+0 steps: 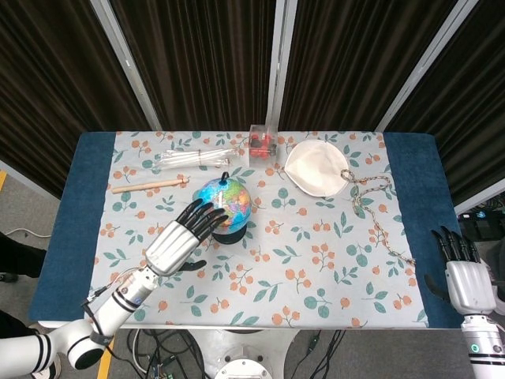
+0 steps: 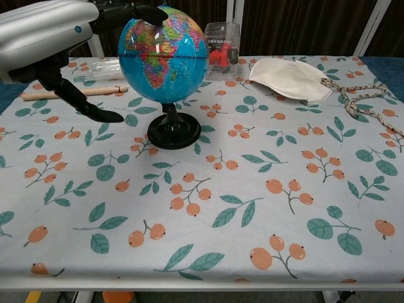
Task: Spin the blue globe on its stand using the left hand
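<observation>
**Blue globe upright on its black stand**

The globe (image 2: 164,58) is a blue ball with multicoloured continents, sitting upright on a short black post and round black base (image 2: 173,134). In the chest view it fills the upper left of the frame; in the head view it lies left of centre (image 1: 226,199). The base rests flat on the leaf-and-berry patterned table (image 2: 265,208).

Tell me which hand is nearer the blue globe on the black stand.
Left. The left hand reaches the blue globe with its fingertips; the right hand sits far off at the table's right edge.
</observation>
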{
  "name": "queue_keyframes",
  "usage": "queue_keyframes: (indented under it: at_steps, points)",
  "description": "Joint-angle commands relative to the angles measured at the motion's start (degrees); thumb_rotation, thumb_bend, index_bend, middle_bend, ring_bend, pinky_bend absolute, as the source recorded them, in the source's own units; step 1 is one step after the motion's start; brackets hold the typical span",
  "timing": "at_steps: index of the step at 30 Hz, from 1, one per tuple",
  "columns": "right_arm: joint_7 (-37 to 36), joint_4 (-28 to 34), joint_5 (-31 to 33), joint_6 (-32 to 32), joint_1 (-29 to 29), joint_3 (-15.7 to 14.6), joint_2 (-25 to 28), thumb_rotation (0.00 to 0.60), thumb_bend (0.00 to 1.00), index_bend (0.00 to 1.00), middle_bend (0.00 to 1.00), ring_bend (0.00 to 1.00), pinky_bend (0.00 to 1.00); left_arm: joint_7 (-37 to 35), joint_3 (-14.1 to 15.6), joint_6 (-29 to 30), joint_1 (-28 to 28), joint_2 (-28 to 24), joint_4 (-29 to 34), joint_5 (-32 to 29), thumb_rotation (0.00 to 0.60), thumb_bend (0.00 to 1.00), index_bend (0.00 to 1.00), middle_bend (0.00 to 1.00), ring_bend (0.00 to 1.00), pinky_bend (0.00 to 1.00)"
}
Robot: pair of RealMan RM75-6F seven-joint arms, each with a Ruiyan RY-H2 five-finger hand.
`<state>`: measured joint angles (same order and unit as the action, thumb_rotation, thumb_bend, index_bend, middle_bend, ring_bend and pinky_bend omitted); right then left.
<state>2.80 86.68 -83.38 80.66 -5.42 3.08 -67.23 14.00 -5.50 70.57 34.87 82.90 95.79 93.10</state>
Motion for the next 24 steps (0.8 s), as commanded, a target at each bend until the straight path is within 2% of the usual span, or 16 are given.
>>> queue_keyframes:
  at_steps: [1,7,14,19,24]
  points:
    - [0.1,0.0,0.1,-0.1,0.0,0.0,0.0,0.6,0.22,0.0,0.0,0.0,0.0,0.4,0.3,0.0,-0.5,-0.6,0.3,-0.7,0.6,0.08,0.06,0.07,0.0,0.02]
    - [0.2,0.0,0.3,-0.5,-0.1,0.0,-0.2,0.6,0.22,0.0,0.0,0.0,0.0,0.4,0.7,-0.5,-1.4,-1.8,0.3,-2.5,0.6,0.08,0.06,0.07,0.0,0.02]
    - [0.3,0.0,0.4,-0.5,-0.1,0.0,-0.1,0.6,0.22,0.0,0.0,0.0,0.0,0.8,-0.4,-0.2,-3.0,-4.3,1.1,-7.0,0.6,0.07,0.06,0.07,0.02,0.02]
    - [0.5,0.1,0.4,-0.5,-0.2,0.0,-0.2,0.6,0.23,0.0,0.0,0.0,0.0,-0.2,-1.0,2.2,-3.7,-4.6,0.8,-6.0,0.6,0.07,0.06,0.07,0.02,0.02]
    - [0.6,0.2,0.4,-0.5,-0.2,0.0,-0.2,0.6,0.23,0.0,0.0,0.0,0.0,-2.3,-0.7,3.7,-3.3,-4.3,0.4,-2.1,0.6,0.08,0.06,0.07,0.01,0.02]
